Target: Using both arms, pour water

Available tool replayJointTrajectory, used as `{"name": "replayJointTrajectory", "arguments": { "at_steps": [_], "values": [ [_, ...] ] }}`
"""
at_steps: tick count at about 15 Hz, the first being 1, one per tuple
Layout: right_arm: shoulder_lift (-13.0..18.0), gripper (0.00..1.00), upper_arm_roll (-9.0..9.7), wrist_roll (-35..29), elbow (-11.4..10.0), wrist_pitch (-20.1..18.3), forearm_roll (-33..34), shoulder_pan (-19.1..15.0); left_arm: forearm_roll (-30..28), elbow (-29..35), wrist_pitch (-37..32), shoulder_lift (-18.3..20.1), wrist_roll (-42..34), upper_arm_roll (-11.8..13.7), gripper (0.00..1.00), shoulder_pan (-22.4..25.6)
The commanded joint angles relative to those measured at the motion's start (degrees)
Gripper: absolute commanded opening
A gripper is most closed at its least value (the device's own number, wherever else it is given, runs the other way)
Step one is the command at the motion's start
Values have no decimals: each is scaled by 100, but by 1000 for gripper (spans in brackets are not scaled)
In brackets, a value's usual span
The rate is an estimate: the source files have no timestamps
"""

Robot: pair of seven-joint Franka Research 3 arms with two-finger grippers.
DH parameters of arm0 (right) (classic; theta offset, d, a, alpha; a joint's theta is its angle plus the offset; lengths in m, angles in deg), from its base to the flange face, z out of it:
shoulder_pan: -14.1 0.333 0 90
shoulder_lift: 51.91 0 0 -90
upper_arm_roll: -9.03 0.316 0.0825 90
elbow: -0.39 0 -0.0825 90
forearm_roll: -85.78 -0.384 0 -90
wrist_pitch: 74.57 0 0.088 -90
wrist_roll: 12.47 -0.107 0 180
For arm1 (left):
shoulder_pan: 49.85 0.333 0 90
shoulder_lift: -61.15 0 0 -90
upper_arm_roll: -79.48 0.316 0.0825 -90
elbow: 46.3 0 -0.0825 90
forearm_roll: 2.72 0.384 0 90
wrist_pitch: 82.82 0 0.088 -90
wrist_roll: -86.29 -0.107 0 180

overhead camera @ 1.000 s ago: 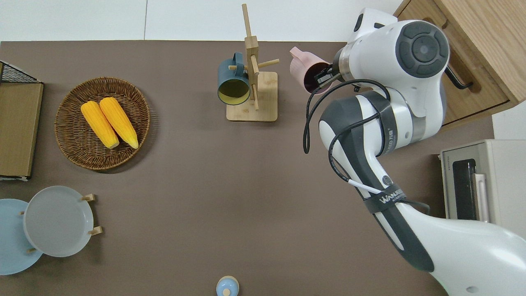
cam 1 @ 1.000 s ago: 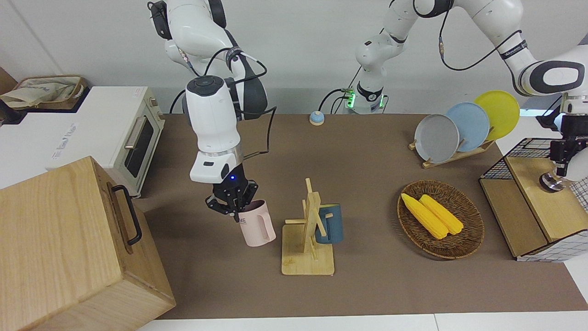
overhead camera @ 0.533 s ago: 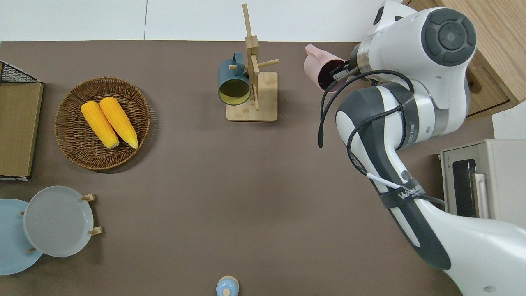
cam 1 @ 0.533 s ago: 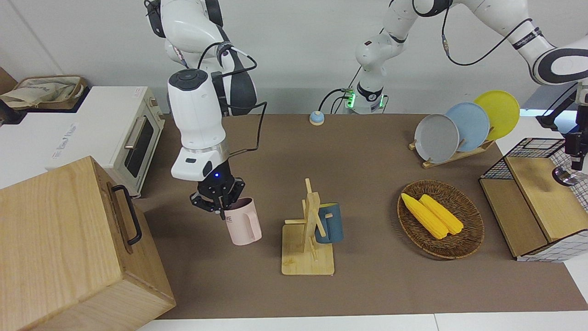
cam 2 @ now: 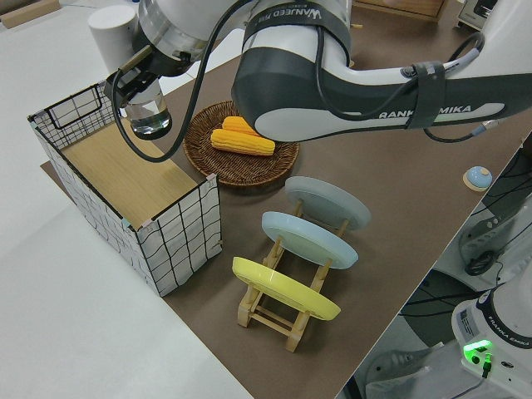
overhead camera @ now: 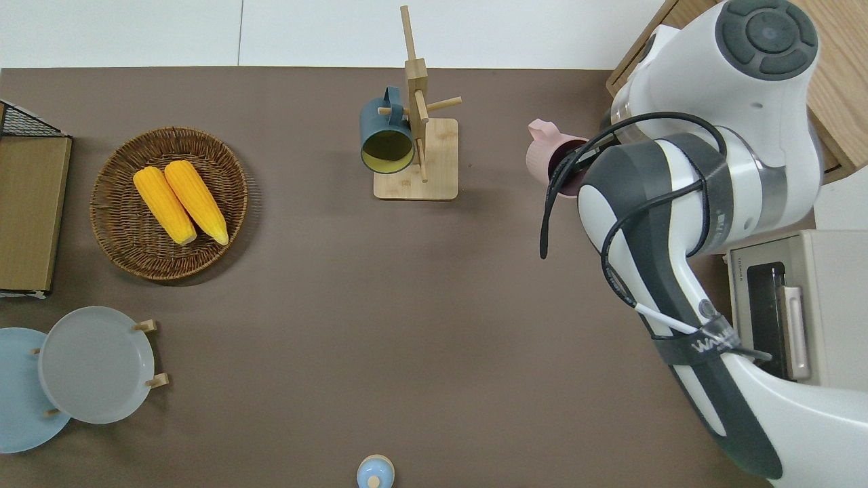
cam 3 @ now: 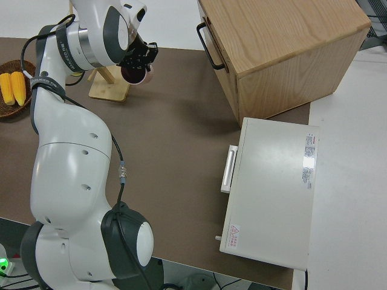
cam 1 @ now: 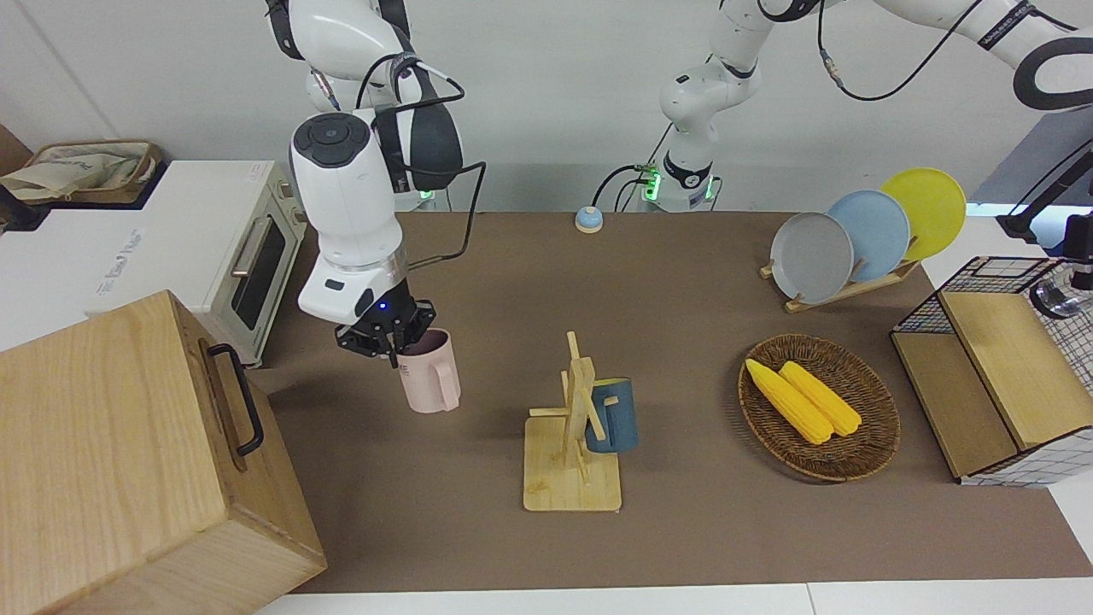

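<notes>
The right arm (cam 1: 359,196) fills the upper left of the front view, and its right gripper (cam 1: 382,333) has its jaws clamped on the rim of the pink mug (cam 1: 429,383), carried well above the brown table (cam 1: 683,273) at centre left. That mug looks light, rigid and glossy, so I'd judge the rim pinch firm enough but prone to swing; the handle or body would steady it for pouring.

At the far right of the frame, the left gripper (cam 2: 137,79) is barely visible. The left side view fills that in: upper left there, its jaws grip 1 clear glass (cam 2: 148,115) over the wire basket (cam 2: 166,241). Glass is slick and breakable, so hold it around the wall.

Overhead, the left arm is out of frame entirely.
</notes>
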Motion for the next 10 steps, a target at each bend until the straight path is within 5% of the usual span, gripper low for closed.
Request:
{"name": "replayJointTrajectory", "arguments": {
  "at_steps": [1,3,6,10],
  "values": [
    [516,0,31,-609,-659,-700,-4,124,496,13,-369,506,733,89,0,-288],
    [718,0,40,-1142,-906,-1052,-23,335,654,75,-519,682,1076,106,0,-472],
    [772,0,58,-2196,-969,-1439,-556,643,1050,302,-686,963,1735,106,0,-806],
    [702,0,75,-3725,-995,-1379,-1418,1195,1384,1083,-669,1586,2228,133,0,-1193]
  ]
}}
